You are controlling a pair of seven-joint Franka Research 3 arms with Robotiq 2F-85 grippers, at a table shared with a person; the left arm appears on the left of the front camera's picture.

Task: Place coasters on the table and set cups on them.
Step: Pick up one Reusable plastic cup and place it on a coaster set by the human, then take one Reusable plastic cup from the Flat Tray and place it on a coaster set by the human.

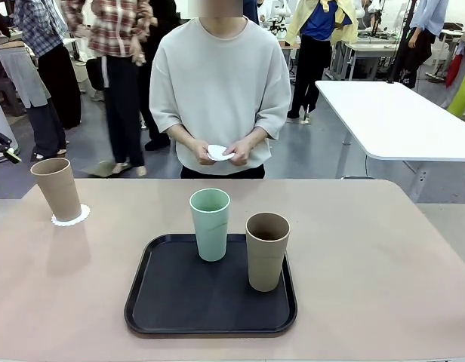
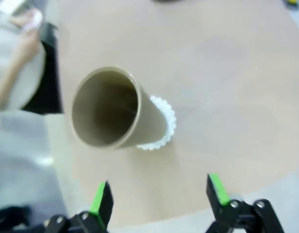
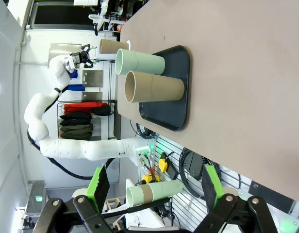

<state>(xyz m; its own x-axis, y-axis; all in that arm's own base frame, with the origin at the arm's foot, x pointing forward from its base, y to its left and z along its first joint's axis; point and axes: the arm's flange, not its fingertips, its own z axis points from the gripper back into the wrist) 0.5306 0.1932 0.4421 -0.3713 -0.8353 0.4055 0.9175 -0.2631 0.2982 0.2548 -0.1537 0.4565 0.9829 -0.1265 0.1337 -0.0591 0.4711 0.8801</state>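
One tan cup [image 1: 56,187] stands on its coaster [image 1: 71,217] at the table's [image 1: 368,256] left. The mint cup [image 1: 210,224] and second tan cup [image 1: 266,250] sit on the tray [image 1: 164,302]. The left tool [image 2: 158,189] and right tool [image 3: 155,177] both gape empty. Best wait until the person's hands [image 1: 241,153] lay the fresh coaster [image 1: 217,153] flat, then grip a cup mid-body and keep it upright.

Setting: robotics lab on an open shared floor. Evidence: white robot arm [image 3: 81,148] above loose cables [image 3: 188,165]; white work table [image 1: 398,113]; people [image 1: 119,45] standing among the benches.

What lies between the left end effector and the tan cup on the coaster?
Bare table, seen in the left wrist view; the open end effector is apart from the cup.
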